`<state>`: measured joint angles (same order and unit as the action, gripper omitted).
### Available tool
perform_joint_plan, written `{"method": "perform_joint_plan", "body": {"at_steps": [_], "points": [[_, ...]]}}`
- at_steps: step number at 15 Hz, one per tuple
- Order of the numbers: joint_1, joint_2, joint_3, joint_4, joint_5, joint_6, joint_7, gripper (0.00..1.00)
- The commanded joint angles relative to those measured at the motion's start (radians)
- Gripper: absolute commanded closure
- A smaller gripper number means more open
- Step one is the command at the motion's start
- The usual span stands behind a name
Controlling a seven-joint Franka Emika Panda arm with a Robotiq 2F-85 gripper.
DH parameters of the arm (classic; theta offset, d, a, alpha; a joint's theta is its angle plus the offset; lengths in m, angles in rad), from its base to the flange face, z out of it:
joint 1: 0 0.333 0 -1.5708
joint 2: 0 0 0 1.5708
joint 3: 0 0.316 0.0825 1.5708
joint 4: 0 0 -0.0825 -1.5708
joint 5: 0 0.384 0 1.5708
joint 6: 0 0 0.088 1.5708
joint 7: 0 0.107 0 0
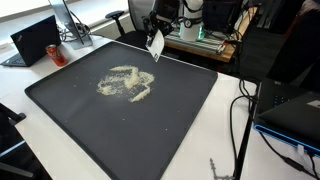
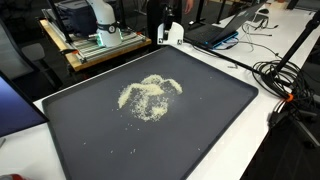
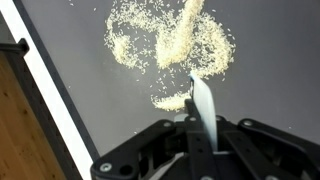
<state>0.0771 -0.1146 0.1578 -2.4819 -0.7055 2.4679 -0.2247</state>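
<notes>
While tool (image 3: 192, 126) clamps a white blade (image 3: 202, 100), grain pile (image 3: 165, 45) lies near — on black mat (image 3: 265, 70) | jaws tight

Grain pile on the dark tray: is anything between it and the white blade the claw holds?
Nothing visible. Only bare tray lies between the white blade in the shut gripper and the grain pile.

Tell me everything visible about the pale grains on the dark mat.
The grains are small, pale yellowish-white, like rice or crumbs, loose. They lie spread in a rough ring with thicker streaks, a few strays around, near the middle of the dark mat. Only the mat touches them; the white blade in the gripper hangs clear.
</notes>
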Motion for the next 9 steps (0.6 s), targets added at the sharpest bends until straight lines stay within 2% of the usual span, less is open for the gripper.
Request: {"method": "perform_joint_plan", "body": {"at_steps": [1, 6, 9], "points": [[0.045, 0.058, 0.040, 0.039, -0.084, -0.068, 0.094, 0.99], [0.106, 0.130, 0.075, 0.079, -0.165, -0.119, 0.171, 0.99], [0.137, 0.177, 0.087, 0.107, -0.160, -0.142, 0.152, 0.99]]}}
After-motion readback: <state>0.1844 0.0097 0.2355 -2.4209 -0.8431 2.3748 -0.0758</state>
